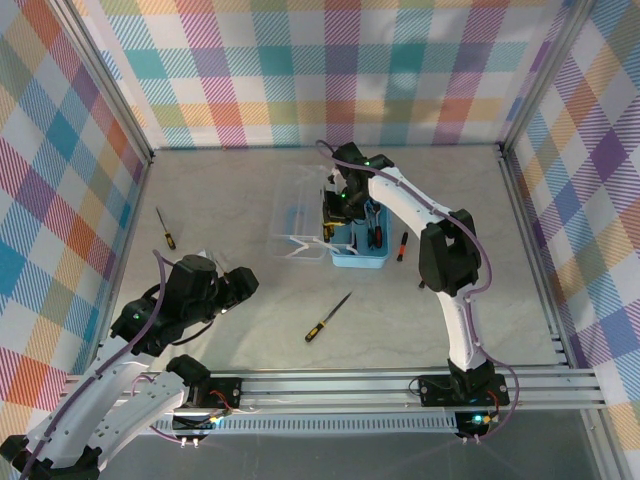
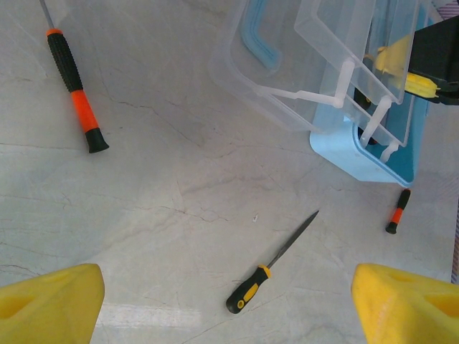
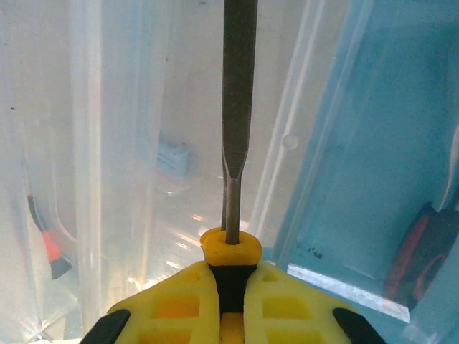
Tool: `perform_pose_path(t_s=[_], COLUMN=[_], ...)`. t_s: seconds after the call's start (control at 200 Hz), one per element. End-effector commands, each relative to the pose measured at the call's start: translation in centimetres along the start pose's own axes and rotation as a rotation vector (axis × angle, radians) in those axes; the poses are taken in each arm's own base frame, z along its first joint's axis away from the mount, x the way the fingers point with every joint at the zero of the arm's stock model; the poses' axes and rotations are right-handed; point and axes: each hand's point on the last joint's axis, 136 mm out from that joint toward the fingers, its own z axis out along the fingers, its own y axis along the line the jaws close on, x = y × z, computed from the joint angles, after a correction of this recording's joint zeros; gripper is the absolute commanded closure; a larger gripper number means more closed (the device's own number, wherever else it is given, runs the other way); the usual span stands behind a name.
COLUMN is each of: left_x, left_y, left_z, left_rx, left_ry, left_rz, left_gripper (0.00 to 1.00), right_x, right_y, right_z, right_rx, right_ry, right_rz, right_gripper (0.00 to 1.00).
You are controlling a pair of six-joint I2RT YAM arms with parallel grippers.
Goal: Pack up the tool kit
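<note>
Yellow fingers (image 3: 179, 304) of the right gripper (image 3: 229, 281) are pinching together on the yellow-and-black handle of a slim tool (image 3: 238, 107). Its flat steel shaft is pointing straight ahead of the jaws. Left of the shaft I am seeing the clear lid (image 3: 107, 143). Right of it is the light-blue case (image 3: 373, 143), with a red-and-black handle (image 3: 423, 251) showing through the wall. From above, this gripper (image 1: 340, 205) is hanging over the spot where the open lid (image 1: 298, 215) meets the case (image 1: 350, 261).

Left gripper (image 2: 224, 315) is holding its jaws wide apart, gripping nothing, over the bare table (image 2: 143, 215). Just ahead of its fingers (image 2: 50, 301), a yellow-black screwdriver (image 2: 269, 264) is lying loose. Farther ahead to the left, a black-orange screwdriver (image 2: 75, 93) is lying on the table. Ahead to the right, a short black-orange screwdriver (image 2: 396, 211) is lying just beside the case's near corner.
</note>
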Motion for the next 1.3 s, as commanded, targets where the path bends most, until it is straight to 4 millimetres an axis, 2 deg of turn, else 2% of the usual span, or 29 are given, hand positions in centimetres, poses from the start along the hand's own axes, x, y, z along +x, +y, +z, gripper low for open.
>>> perform_pose_path(t_s=[0.0, 0.205, 0.29, 0.445, 0.59, 0.735, 0.855, 0.935, 1.055, 1.15, 1.295], left_x=[0.0, 0.0, 0.1, 0.0, -0.1, -0.3, -0.7, -0.8, 0.3, 2.2, 4.6], left_y=[-0.8, -0.7, -0.6, -0.7, -0.9, -0.9, -0.6, -0.9, -1.4, -1.4, -2.1], left_z=[-0.6, -0.6, -0.6, -0.4, -0.3, -0.3, -0.2, 0.1, 1.8, 3.8, 5.1], left_rx=[0.035, 0.034, 0.033, 0.035, 0.038, 0.024, -0.008, -0.005, 0.006, -0.028, -0.101], left_ry=[0.002, 0.001, 0.002, 0.001, 0.002, -0.001, -0.018, -0.018, 0.053, 0.162, 0.228], left_rz=[0.009, 0.010, 0.011, 0.010, 0.015, 0.034, 0.036, 0.039, 0.069, 0.112, 0.312], left_gripper=[0.11, 0.11, 0.11, 0.12, 0.12, 0.12, 0.11, 0.12, 0.18, 0.25, 0.25], right_x=[0.6, 0.7, 0.8, 0.8, 0.0, -0.7, -0.5, 0.7, 3.9, 6.8, 11.4], right_y=[0.3, -0.5, -0.5, 0.1, 1.2, 2.2, 2.5, 2.3, 1.2, -0.2, -3.6], right_z=[0.6, 0.2, 0.0, -1.0, -3.5, -7.2, -10.7, -12.3, -13.8, -13.3, -11.5], right_rx=[-0.008, 0.037, 0.041, 0.026, 0.014, 0.012, 0.033, 0.066, 0.091, 0.078, 0.115], right_ry=[0.033, 0.012, 0.021, 0.010, -0.049, -0.139, -0.234, -0.288, -0.365, -0.382, -0.345], right_rz=[0.021, 0.055, 0.054, 0.035, 0.021, 0.014, 0.037, 0.057, 0.117, 0.164, 0.226], right_gripper=[0.88, 0.87, 0.75, 0.67, 0.62, 0.61, 0.60, 0.58, 0.55, 0.54, 0.54])
